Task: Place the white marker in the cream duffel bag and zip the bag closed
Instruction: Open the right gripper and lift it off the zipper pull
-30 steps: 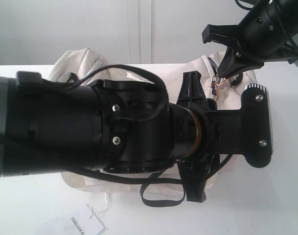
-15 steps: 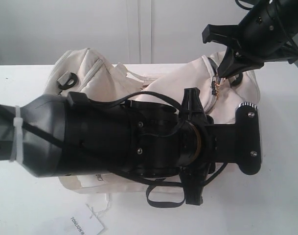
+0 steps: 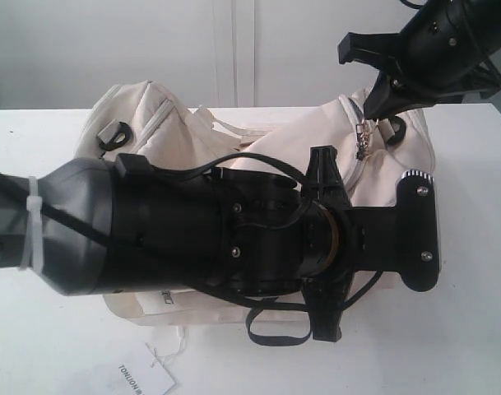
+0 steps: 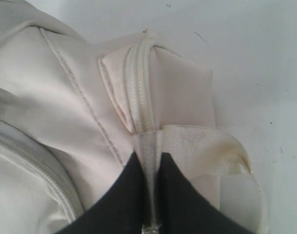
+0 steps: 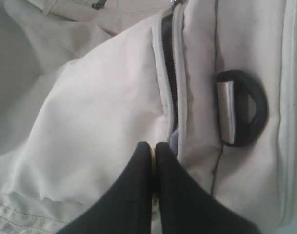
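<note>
The cream duffel bag [image 3: 192, 136] lies on the white table, largely covered by my left arm [image 3: 192, 239]. My left gripper [image 4: 149, 157] is shut on a cream webbing tab [image 4: 150, 141] at one end of the bag's zipper [image 4: 138, 87]. At the bag's other end my right gripper [image 5: 152, 146] is shut on the gold chain pull [image 3: 366, 141], which hangs from its fingertips [image 3: 380, 103]. Beyond that pull the zipper gap [image 5: 170, 87] stands slightly apart and shows black lining. The white marker is not in view.
A black D-ring [image 5: 242, 108] sits on the bag beside the zipper. A printed paper tag [image 3: 139, 378] lies on the table [image 3: 464, 346] at the front. A black cable loop [image 3: 276, 327] hangs under my left wrist.
My left arm has dropped away from the camera toward the bag, uncovering more of it. My right gripper has risen slightly with the chain pull.
</note>
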Available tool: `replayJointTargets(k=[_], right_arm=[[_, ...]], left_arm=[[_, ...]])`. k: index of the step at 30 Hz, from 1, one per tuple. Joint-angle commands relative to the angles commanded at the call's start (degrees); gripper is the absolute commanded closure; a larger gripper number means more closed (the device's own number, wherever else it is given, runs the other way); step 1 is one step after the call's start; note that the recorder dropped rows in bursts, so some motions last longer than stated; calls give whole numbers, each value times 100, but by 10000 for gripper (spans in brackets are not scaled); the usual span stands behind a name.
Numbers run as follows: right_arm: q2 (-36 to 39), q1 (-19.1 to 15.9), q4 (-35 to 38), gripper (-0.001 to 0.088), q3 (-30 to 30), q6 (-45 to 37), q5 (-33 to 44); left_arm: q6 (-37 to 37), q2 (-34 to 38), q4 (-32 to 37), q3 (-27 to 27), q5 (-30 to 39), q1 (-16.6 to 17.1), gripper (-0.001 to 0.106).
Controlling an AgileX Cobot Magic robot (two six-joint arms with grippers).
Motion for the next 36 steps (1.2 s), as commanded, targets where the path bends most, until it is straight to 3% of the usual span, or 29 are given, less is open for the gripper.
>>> replayJointTargets(k=[21,36], right_arm=[[64,0,-463,868,0,0,-1621],[363,0,-488,868,0,-14,-1840]], left_arm=[[0,0,-24,0,-11,0,1053],[0,0,-24,0,-11,0,1053]])
